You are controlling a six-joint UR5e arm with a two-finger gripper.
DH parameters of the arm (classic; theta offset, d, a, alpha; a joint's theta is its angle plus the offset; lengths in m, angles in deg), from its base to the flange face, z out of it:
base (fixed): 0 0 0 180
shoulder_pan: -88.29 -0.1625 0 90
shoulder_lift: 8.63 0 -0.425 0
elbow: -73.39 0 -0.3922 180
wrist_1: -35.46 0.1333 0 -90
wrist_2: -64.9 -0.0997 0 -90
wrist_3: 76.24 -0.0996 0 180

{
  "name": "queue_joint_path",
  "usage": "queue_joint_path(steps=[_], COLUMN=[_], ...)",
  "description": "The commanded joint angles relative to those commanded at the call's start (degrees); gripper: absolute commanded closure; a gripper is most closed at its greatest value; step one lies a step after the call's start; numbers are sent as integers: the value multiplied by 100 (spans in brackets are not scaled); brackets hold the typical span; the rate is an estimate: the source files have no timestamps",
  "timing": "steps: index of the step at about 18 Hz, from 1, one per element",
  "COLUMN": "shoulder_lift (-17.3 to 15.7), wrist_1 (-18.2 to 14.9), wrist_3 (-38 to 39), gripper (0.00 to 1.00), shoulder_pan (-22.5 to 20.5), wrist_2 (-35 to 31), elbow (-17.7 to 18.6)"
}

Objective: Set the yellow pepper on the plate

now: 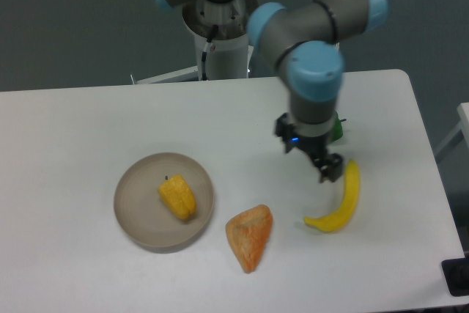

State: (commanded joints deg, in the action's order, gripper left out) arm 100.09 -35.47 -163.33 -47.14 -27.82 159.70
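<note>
Yellow pepper [177, 197] lies on the plate [132, 214], gripper [319, 163] away over the right side of the worktop [73, 122].

The pepper rests slightly right of the plate's middle, its small dark stem pointing up-left, nothing touching it. The arm reaches to the right, well apart from the plate; its jaws hang empty just beside the upper end of the banana [341, 200], and they are apart. A green pepper [336, 127] peeks out behind the wrist. An orange wedge-shaped piece [250, 236] lies just right of the plate.
</note>
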Motion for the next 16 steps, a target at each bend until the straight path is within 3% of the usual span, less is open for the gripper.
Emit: queue_joint_path(steps=[2,7,16], shoulder_lift=[0,202,202], wrist_1=[-18,-9,-9], wrist_3=[-395,-415,-415], gripper=[0,0,0], shoulder_pan=[-133,-159,-159], wrist_2=[0,9,-9], elbow=[26,18,18])
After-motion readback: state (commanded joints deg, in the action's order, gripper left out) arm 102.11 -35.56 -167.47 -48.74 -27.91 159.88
